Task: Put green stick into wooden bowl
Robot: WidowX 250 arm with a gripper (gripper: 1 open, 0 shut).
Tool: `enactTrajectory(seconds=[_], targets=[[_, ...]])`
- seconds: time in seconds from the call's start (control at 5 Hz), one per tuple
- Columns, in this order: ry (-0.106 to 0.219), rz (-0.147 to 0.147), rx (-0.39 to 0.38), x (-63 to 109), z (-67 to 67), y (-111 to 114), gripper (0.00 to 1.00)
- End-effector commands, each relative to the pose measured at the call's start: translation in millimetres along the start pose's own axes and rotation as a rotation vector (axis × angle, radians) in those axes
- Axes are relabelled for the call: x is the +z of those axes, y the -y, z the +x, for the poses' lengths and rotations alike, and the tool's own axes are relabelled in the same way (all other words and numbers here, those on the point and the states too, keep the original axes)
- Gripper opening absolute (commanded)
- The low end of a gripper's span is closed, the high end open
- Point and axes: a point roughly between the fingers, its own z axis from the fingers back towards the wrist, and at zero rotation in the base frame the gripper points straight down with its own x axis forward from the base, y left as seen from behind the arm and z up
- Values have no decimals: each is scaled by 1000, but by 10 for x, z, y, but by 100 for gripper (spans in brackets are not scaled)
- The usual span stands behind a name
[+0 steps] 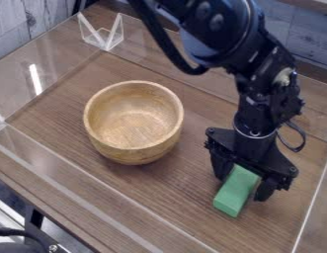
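Single overhead-oblique view under even, moderately bright indoor light, apparently from above. White glare streaks lie on the clear panel (47,69) toward ten o'clock, with a thin bright line along its edge running toward seven o'clock. The wooden bowl (132,121) shows a brighter inner wall on its three o'clock side and casts a soft shadow on the table (152,198) beneath its rim at six o'clock. The dark arm (218,44) shows visible joints and bolts, not noticeably smeared. Overall resolution is low; fine edges appear soft, with no evident distortion at the borders.
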Motion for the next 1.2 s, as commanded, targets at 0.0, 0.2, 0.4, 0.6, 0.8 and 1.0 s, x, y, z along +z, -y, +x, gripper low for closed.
enactTrajectory(seconds=[0.0,0.2,0.4,0.6,0.8,1.0], targets=[[28,-2,13,27,59,-23,0],[17,2,17,37,51,-51,0],[-4,13,22,114,39,-102,0],[-19,22,26,188,37,-155,0],[-26,29,32,294,47,-213,0],[-10,32,69,532,98,-352,0]])
